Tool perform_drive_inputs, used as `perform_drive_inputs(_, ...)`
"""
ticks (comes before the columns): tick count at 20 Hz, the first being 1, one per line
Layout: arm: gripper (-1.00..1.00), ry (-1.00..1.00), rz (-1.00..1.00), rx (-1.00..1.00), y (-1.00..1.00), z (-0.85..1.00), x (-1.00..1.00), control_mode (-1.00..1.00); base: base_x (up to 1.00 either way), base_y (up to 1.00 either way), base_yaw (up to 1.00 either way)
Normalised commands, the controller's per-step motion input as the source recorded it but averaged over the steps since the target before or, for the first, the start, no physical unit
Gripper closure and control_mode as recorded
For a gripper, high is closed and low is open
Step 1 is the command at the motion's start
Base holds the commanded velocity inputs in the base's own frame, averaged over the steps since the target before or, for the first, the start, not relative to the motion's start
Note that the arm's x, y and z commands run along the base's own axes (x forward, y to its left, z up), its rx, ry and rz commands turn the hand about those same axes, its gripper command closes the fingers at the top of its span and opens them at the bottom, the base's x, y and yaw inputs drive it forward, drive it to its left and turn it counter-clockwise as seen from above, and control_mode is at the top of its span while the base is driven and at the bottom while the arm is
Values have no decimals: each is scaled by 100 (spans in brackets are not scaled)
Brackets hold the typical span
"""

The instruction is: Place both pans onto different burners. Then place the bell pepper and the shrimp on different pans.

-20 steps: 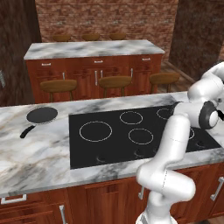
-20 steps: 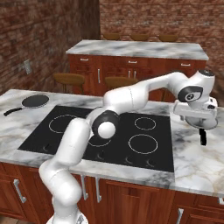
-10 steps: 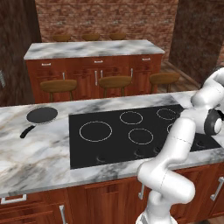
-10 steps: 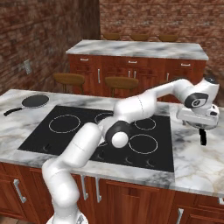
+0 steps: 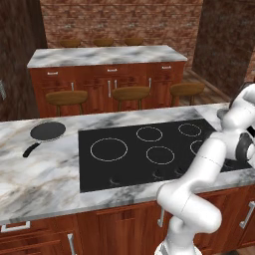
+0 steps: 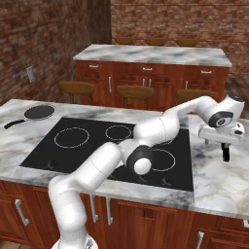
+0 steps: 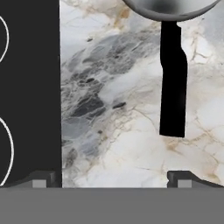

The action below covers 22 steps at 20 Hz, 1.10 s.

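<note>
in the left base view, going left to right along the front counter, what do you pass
black pan → large burner ring → the smaller burner rings on the black cooktop → the robot's white arm

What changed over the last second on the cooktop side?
The arm swung further right, the open hand still hovering over the marble counter above the steel pan's black handle. Nothing grasped. The black pan stayed put.
</note>
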Motion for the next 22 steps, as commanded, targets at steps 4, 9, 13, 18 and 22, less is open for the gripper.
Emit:
perform_drive_inputs(4,-100,0,-2,0,-18,-24,24,-100,0,0,0)
perform_drive_inputs(9,-100,0,-2,0,-18,-17,19,-100,0,0,0)
perform_drive_inputs(13,-100,0,0,0,-25,-3,15,-100,0,0,0)
perform_drive_inputs(18,-100,0,0,0,-29,0,14,-100,0,0,0)
perform_drive_inputs(22,-100,0,0,0,-26,-1,11,-100,0,0,0)
